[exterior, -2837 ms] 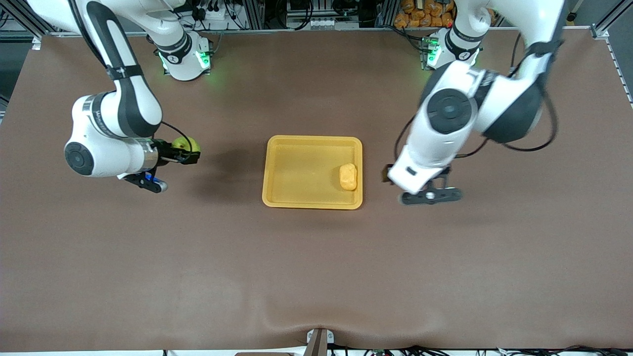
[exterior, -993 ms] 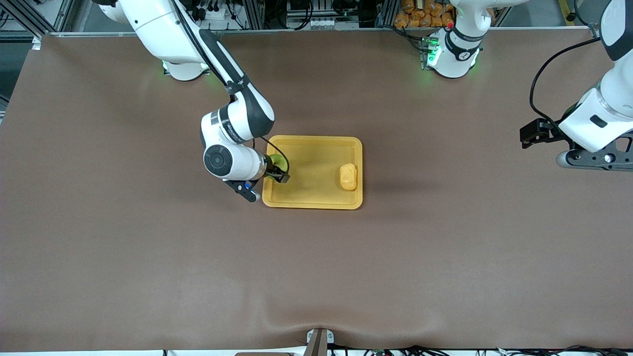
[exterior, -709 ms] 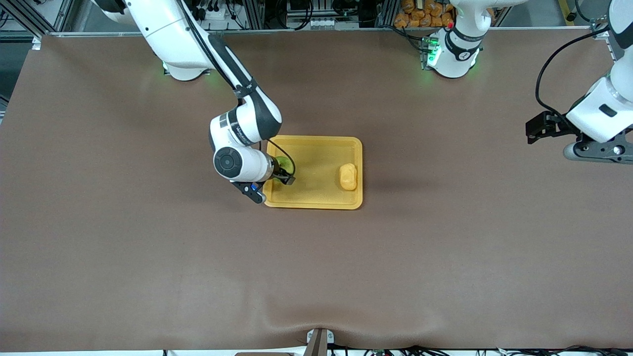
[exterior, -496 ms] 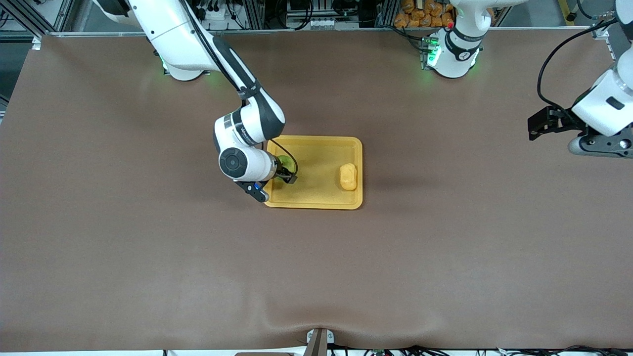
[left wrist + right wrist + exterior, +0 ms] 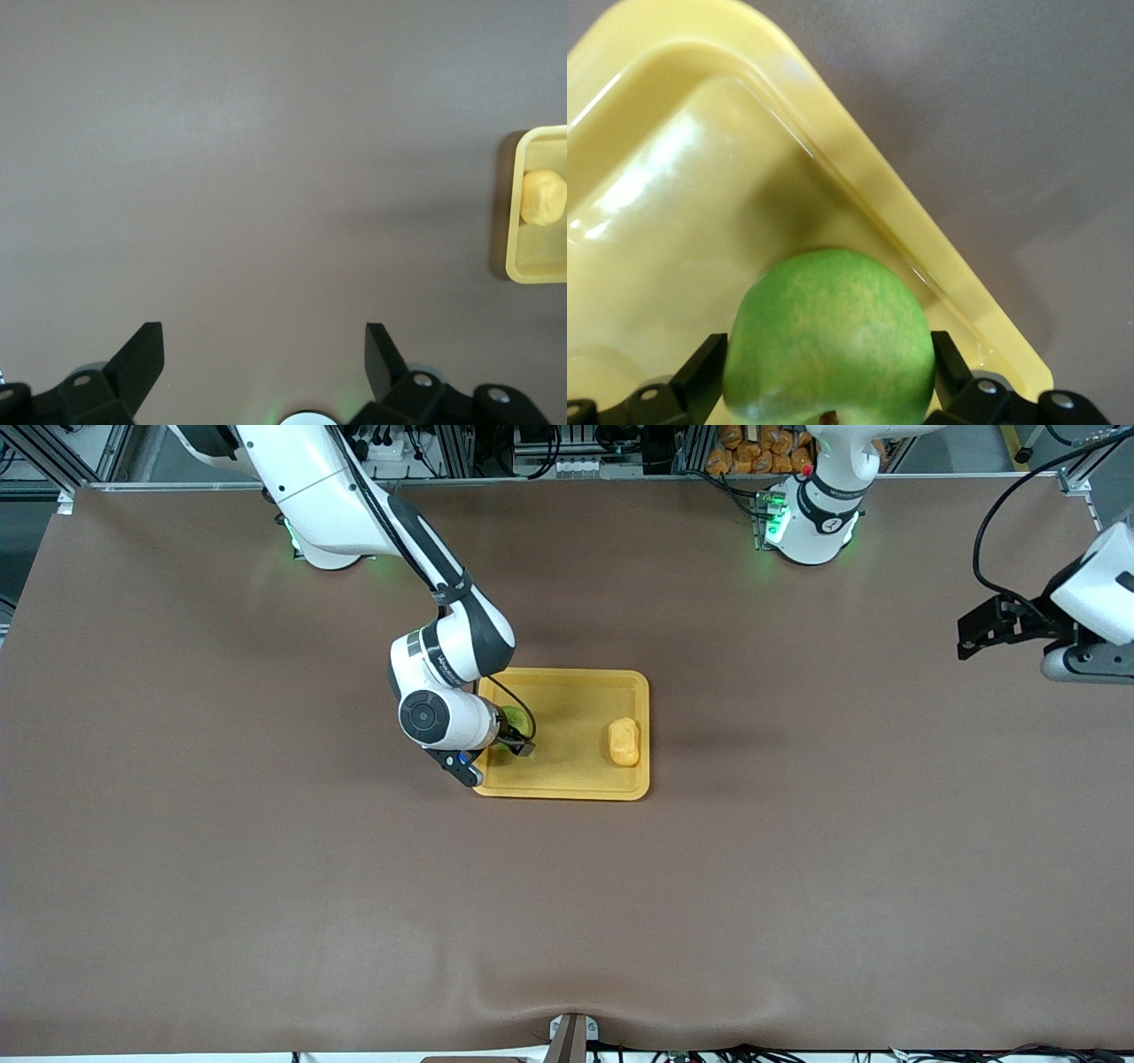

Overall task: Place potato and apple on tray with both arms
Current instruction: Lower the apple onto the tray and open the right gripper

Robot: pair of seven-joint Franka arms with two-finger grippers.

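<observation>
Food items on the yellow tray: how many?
2. Lumpy orange potato sits at the yellow plastic tray's left-arm end; round green apple sits between the right gripper's fingers at the right-arm end.

A yellow tray (image 5: 567,682) sits at mid-frame on a plain brown table (image 5: 266,886). In it lie a mottled green apple (image 5: 830,341) and a yellow-orange potato (image 5: 624,741). The arms (image 5: 337,496) are white with black bands, their bases (image 5: 780,518) glowing green.

The tray (image 5: 859,190) looks like glossy, smooth yellow plastic; the apple (image 5: 830,341) has smooth, faintly mottled green skin; the potato (image 5: 624,742) is matt; the table (image 5: 266,886) covering is matt brown
</observation>
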